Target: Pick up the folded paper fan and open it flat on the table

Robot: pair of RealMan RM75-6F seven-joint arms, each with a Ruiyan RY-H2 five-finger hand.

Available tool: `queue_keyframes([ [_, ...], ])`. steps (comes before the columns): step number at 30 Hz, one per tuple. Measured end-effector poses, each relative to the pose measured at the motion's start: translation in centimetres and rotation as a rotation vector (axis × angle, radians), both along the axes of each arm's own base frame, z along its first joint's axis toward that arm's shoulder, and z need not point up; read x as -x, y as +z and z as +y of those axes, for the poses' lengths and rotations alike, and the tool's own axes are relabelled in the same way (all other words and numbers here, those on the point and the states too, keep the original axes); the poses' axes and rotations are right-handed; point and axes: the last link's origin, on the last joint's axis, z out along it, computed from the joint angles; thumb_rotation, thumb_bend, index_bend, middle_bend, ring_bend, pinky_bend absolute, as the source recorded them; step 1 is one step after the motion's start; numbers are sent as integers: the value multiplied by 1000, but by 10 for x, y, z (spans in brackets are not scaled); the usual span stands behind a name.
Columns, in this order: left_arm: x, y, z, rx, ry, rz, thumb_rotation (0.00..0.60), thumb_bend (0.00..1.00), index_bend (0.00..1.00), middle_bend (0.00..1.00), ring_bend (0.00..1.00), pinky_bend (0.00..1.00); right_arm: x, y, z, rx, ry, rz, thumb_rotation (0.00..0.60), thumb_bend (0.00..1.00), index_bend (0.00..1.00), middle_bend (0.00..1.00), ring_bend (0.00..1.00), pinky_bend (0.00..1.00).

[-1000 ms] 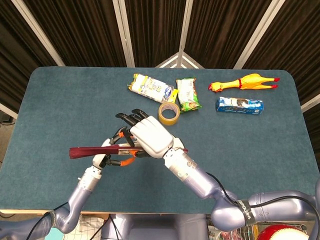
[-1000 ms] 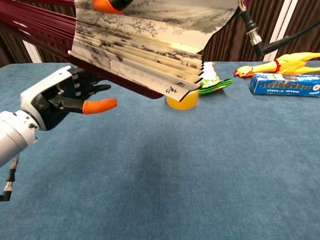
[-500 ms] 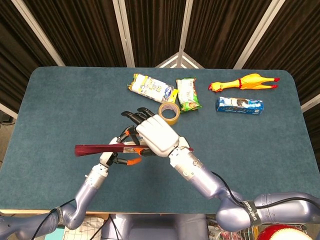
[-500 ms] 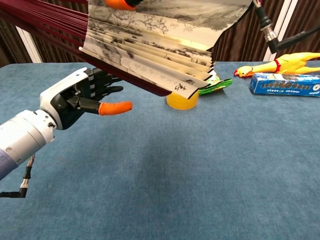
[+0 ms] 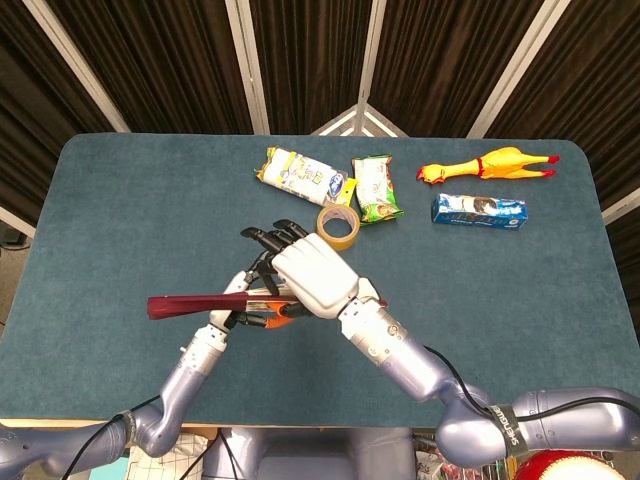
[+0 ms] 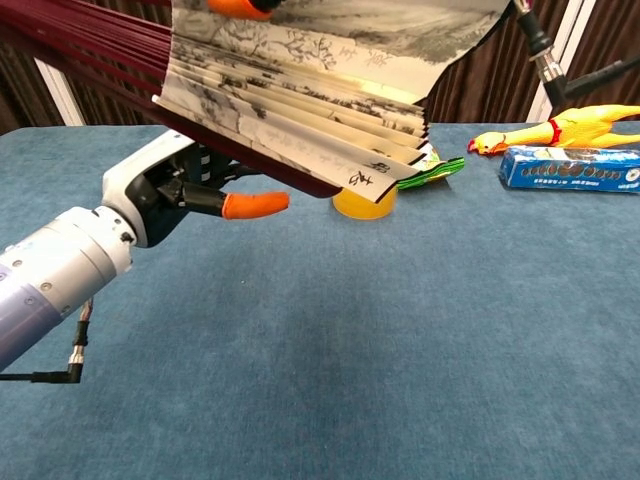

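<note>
The paper fan (image 5: 190,303) is partly spread and held above the table (image 5: 120,220). In the chest view its printed pleats (image 6: 300,100) fill the top, with dark red ribs running off to the left. My right hand (image 5: 310,275) grips the fan by its paper part; in the chest view only an orange fingertip (image 6: 240,6) of it shows at the top edge. My left hand (image 5: 245,312) sits just under the fan. Its fingers (image 6: 195,170) reach behind the lowest red rib, and its orange-tipped thumb (image 6: 255,205) stands apart below that rib.
A yellow tape roll (image 5: 338,225) lies just behind the hands. Two snack packs (image 5: 300,172) (image 5: 376,187) lie further back. A rubber chicken (image 5: 485,165) and a blue box (image 5: 480,210) lie at the far right.
My left hand has moved right and up under the fan, and its fingers now reach behind the lowest rib. The right hand has shifted the fan slightly right.
</note>
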Motion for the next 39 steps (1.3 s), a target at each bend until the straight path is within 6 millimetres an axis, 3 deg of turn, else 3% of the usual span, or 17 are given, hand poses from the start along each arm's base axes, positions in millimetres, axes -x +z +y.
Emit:
queue_keyframes([
  [7, -8, -3, -4, 14, -10, 2, 600, 242, 438, 270, 0, 110, -4, -2, 4, -8, 14, -2, 600, 419, 744, 177, 264, 166],
  [12, -10, -3, -7, 9, -16, 0, 600, 322, 504, 287, 0, 110, -4, -1, 4, -2, 12, -2, 600, 420, 744, 177, 264, 166],
  [16, -9, -2, -9, 0, -16, 1, 600, 431, 622, 333, 6, 144, -3, 0, 2, 6, 0, -5, 600, 420, 744, 177, 264, 166],
  [21, -7, 1, -8, -17, 1, 3, 600, 463, 742, 377, 15, 162, -1, 2, 2, 10, -3, -6, 600, 420, 744, 177, 264, 166],
  [29, 4, 6, -4, -45, 23, 32, 600, 460, 753, 378, 16, 161, 9, 10, -5, 39, -38, -8, 600, 419, 744, 177, 264, 166],
  [39, 21, 28, 5, -169, 11, 68, 600, 405, 731, 385, 36, 164, 34, 29, -26, 94, -105, -13, 600, 420, 744, 177, 264, 166],
])
